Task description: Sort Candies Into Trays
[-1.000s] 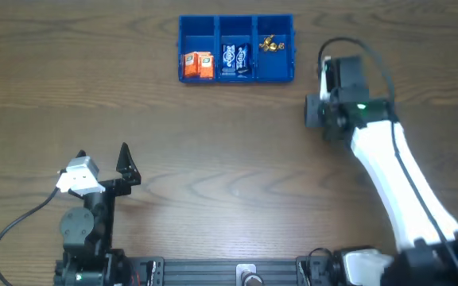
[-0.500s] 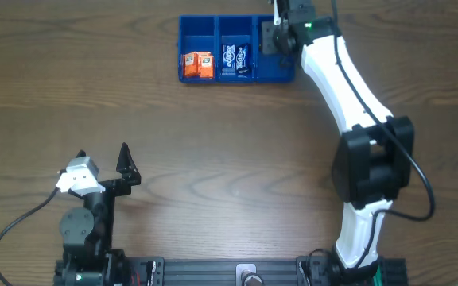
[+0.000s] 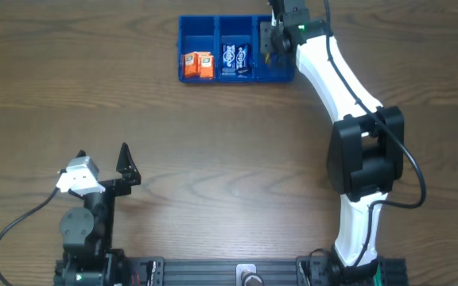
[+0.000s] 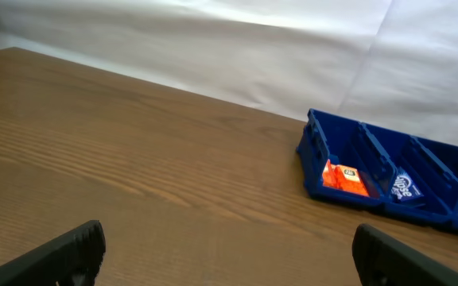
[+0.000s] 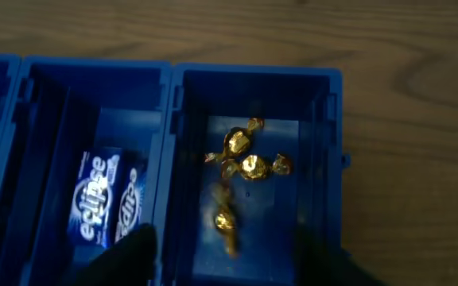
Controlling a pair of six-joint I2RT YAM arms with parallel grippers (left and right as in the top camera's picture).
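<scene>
The right gripper (image 3: 270, 41) hangs over the right-hand compartment of the blue tray (image 3: 197, 17), at the far side of the table (image 3: 229, 159). From its wrist camera, the 2 fingers stand apart on either side of that compartment's inside. I see nothing pinched between them. Below lie the gold candies (image 5: 245, 159): 2 bunched together near the middle of the floor, and 1 more closer to the fingers, in line with the gap between them. Whether that one is resting on the floor I cannot tell.

The middle compartment holds the blue packets (image 5: 106, 199). The left one holds 2 orange candies (image 3: 197, 65), so each of the 3 kinds has its own slot. All the candy I can see is in the tray.

The left gripper (image 3: 102, 151) is held up near its base, well away from the tray. Its fingers are spread wide and hold nothing.

To my eye this is the release end of a drop into the gold slot, and the sorting looks close to finished. The next move would be to raise the right arm straight up, so the fingers clear the walls without nudging the tray, then draw it back.
</scene>
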